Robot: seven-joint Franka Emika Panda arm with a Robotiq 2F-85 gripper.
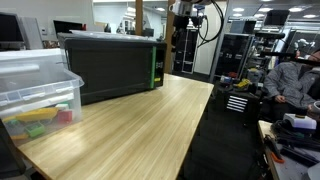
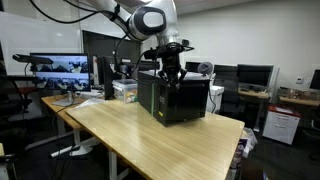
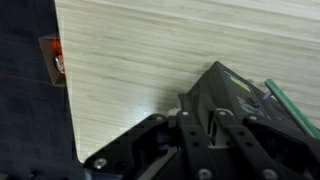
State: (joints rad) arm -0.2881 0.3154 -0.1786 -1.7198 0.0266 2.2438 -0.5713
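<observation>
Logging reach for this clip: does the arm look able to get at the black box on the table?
Probably yes: the gripper hangs just off one end of the black box, with nothing seen between them; the clear bin stands off to one side.
</observation>
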